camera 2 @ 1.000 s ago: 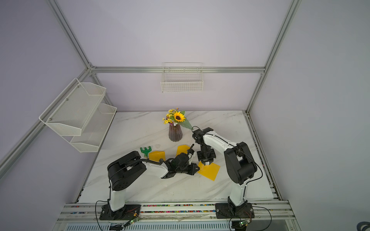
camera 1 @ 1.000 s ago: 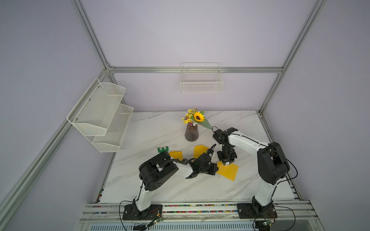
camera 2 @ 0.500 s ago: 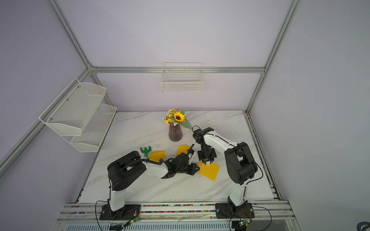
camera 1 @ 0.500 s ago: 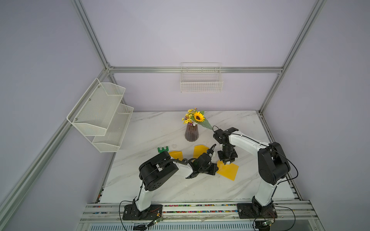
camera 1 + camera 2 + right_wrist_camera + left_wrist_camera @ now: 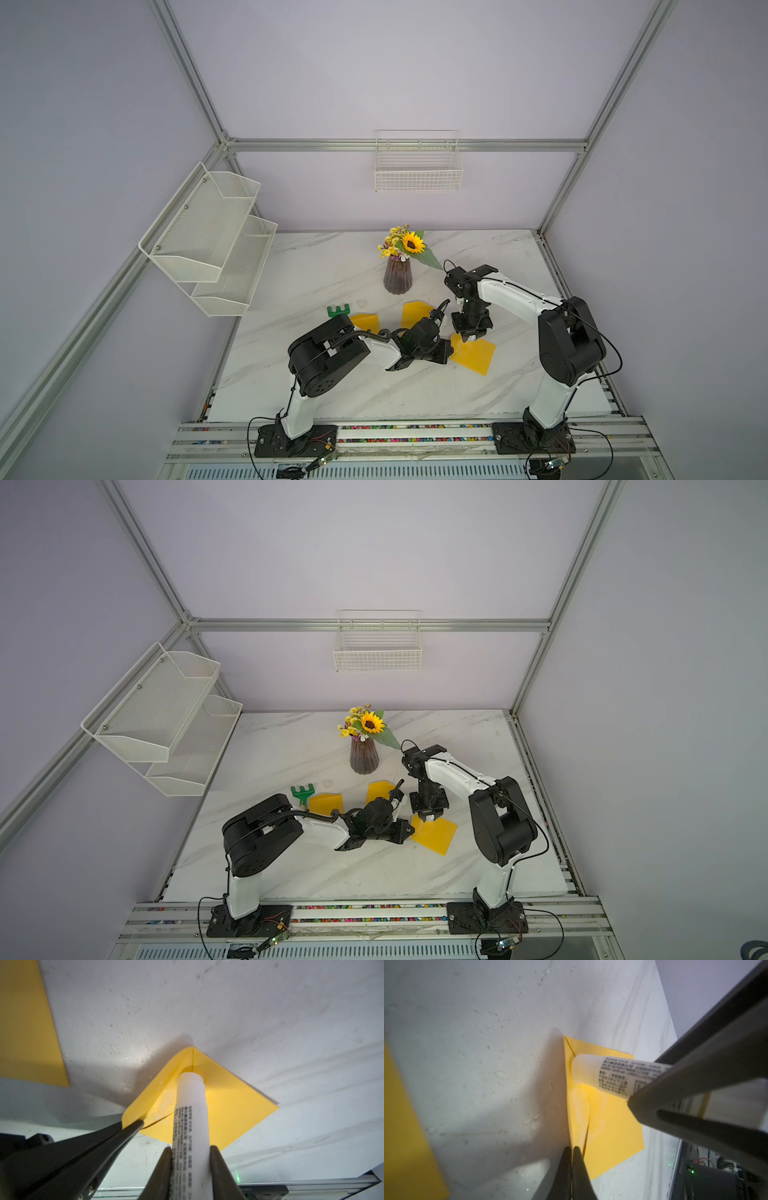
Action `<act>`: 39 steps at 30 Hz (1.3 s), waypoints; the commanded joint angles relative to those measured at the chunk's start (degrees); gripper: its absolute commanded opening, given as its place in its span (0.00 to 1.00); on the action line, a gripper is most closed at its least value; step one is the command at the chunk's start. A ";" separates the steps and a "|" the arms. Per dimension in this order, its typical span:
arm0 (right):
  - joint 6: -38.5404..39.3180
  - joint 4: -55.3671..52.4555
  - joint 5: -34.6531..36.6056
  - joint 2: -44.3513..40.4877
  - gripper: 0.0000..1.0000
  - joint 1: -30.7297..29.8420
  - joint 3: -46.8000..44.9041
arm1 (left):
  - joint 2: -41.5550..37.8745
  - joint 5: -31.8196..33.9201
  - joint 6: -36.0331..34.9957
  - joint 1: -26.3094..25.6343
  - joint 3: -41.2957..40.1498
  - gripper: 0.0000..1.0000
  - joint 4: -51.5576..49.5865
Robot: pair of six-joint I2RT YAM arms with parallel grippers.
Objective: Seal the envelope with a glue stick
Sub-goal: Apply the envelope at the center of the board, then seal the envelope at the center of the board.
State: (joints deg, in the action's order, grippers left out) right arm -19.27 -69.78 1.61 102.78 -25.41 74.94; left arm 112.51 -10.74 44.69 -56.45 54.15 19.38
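A yellow envelope (image 5: 476, 357) (image 5: 438, 835) lies on the marble table between both arms. In the left wrist view my left gripper (image 5: 572, 1149) is shut on the edge of the envelope's flap (image 5: 576, 1109) and holds it raised off the envelope's body (image 5: 612, 1126). My right gripper (image 5: 190, 1150) is shut on the glue stick (image 5: 191, 1109), a white cylinder with a printed label. The stick's uncapped end presses on the envelope (image 5: 232, 1105) just under the raised flap (image 5: 149, 1097), near the fold corner. Pale glue smears show on the paper beside it. The glue stick (image 5: 612, 1073) also shows in the left wrist view.
Two more yellow envelopes (image 5: 365, 322) (image 5: 415, 312) lie behind the left arm, with a green toy rake (image 5: 340, 310) beside them. A dark vase of flowers (image 5: 398, 277) stands at the back centre. A wire basket (image 5: 417, 174) and a mesh shelf (image 5: 212, 241) hang on the walls.
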 commanded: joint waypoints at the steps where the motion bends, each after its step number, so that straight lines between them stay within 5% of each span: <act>1: -0.77 1.13 1.34 -5.03 0.00 2.13 0.54 | -1.66 4.06 -3.56 -0.34 0.44 0.00 -10.76; 9: 1.12 1.38 -7.05 -11.80 0.00 7.31 0.32 | -6.00 7.00 -10.18 -0.34 3.28 0.00 -27.64; 11: 1.75 1.40 -7.60 -12.67 0.00 8.36 0.05 | -6.99 5.60 -10.52 -0.46 2.44 0.07 -28.37; 14: 2.43 1.40 -8.18 -13.30 0.00 9.17 -0.10 | -8.64 5.11 -11.23 -0.44 2.18 0.32 -29.01; 17: 2.78 1.53 -8.51 -13.73 0.00 9.39 -0.47 | -9.50 6.38 -13.07 -0.42 4.60 0.40 -32.03; 39: 4.06 2.11 -9.60 -16.45 0.00 9.86 -1.07 | -2.00 3.74 -16.64 4.06 18.96 0.29 -37.12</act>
State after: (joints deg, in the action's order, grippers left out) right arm -15.88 -68.55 -7.27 87.83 -15.79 73.95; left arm 110.10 -5.58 29.26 -52.93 71.24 -17.39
